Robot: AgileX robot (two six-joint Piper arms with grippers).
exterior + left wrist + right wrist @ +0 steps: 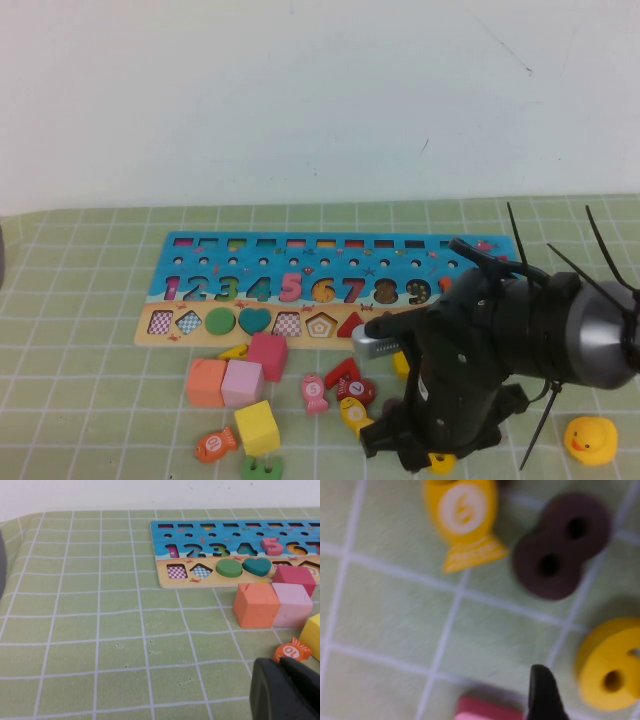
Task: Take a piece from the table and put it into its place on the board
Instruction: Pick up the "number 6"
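The yellow numeral 6 piece (612, 662) lies flat on the green grid cloth of the table (395, 620). In the high view only a sliver of the piece (441, 462) shows under my right arm. My right gripper (428, 452) hangs low over it near the front edge, open. One black finger (542, 695) stands just beside the piece without touching it; the other finger is out of frame. The long board (200, 245) lies further back, with its 6 recess (323, 291). My left gripper (281, 661) is shut on nothing, high over the cloth beside an orange fish (292, 651).
A brown 8 (560, 545) and a yellow fish numbered 6 (462, 510) lie close to the piece. Orange (206, 382), pink (242, 382), magenta (268, 355) and yellow (257, 427) cubes sit front left. A rubber duck (590, 438) sits at the front right.
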